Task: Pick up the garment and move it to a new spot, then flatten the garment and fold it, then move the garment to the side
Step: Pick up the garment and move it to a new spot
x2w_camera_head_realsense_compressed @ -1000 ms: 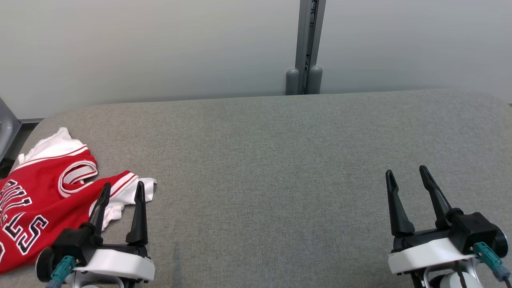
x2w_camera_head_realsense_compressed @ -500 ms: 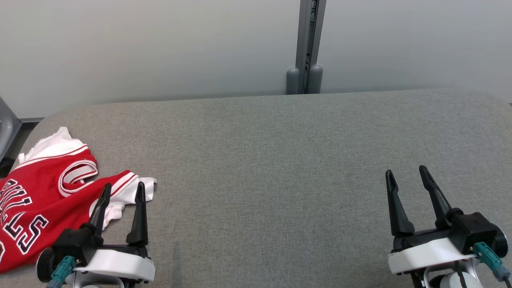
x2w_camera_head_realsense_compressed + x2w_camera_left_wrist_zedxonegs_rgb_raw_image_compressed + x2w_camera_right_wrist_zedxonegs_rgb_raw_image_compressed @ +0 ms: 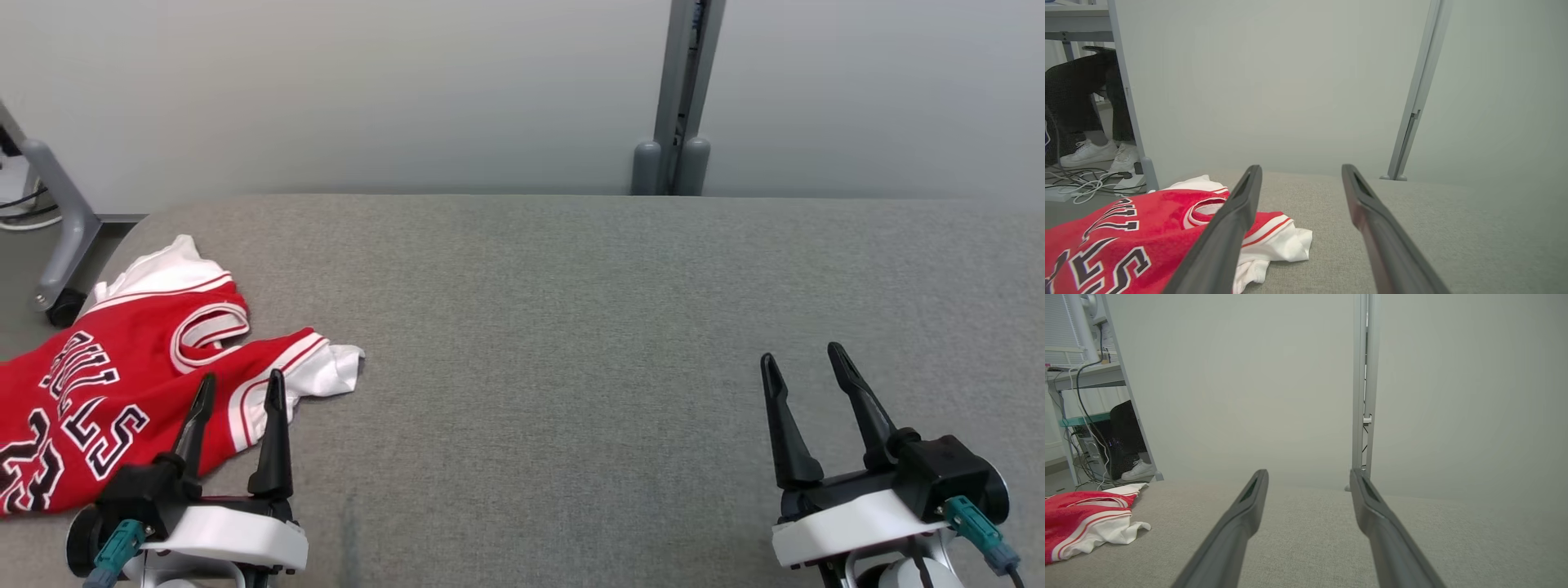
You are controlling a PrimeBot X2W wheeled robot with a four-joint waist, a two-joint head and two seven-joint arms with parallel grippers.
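Both wide and empty, left claw and right claw hover; pickup seems next, left pinching the garment.

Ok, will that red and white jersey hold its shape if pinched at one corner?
Probably floppy: the red and white jersey lies rumpled with folded edges, so it should drape from a pinch. It looks thin, likely light. Pushed across the grey fabric table, it may bunch rather than slide.
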